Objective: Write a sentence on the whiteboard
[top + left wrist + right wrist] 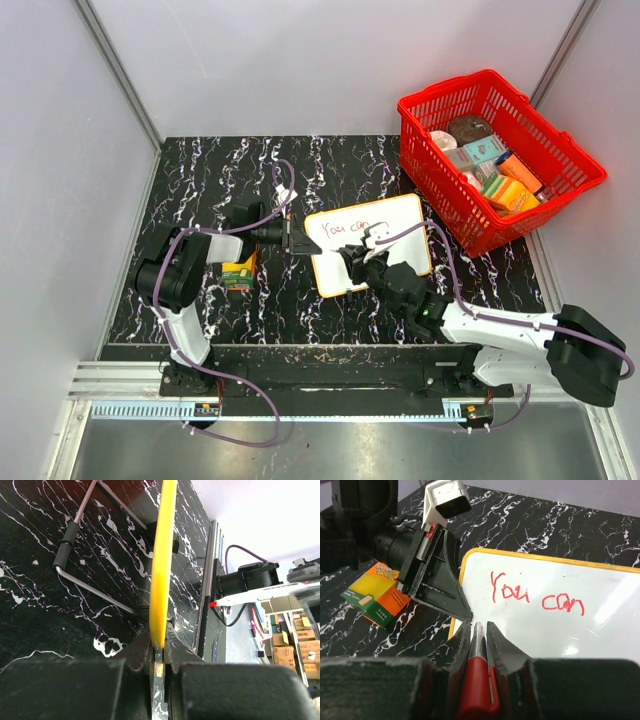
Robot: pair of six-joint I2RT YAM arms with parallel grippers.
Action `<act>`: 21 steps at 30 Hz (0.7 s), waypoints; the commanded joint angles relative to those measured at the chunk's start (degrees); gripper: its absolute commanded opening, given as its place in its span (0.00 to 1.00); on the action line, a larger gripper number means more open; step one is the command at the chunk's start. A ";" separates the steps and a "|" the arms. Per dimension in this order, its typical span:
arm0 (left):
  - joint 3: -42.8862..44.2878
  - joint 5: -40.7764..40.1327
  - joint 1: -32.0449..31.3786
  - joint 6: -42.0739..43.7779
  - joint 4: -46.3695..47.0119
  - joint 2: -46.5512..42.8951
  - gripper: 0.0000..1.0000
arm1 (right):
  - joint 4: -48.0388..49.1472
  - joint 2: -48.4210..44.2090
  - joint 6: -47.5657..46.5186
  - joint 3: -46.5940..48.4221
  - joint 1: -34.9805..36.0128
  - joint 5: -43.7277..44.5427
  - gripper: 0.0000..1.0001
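The whiteboard [385, 235] rests on a metal stand above the black marble table with its thin orange-yellow rim. It carries red handwritten words "You can" [535, 596] in one line; these also show in the top view [345, 228]. My left gripper [298, 240] is shut on the whiteboard's left edge; in the left wrist view the yellow rim [162, 565] runs up from between my fingers [159, 652]. My right gripper [478, 630] is shut on a red marker [479, 680], its tip over the board's lower left part, below the word "You". In the top view that gripper [352, 262] sits above the board's middle.
A red basket [500, 160] full of boxes and packets stands at the back right. A small orange and green box [238, 275] lies left of the board, beside my left arm; it also shows in the right wrist view [372, 594]. Grey walls enclose the table.
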 commanded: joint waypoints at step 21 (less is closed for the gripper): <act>-1.39 2.75 0.14 -5.40 7.54 -2.71 0.00 | 4.99 5.47 -1.52 0.91 0.35 5.56 0.00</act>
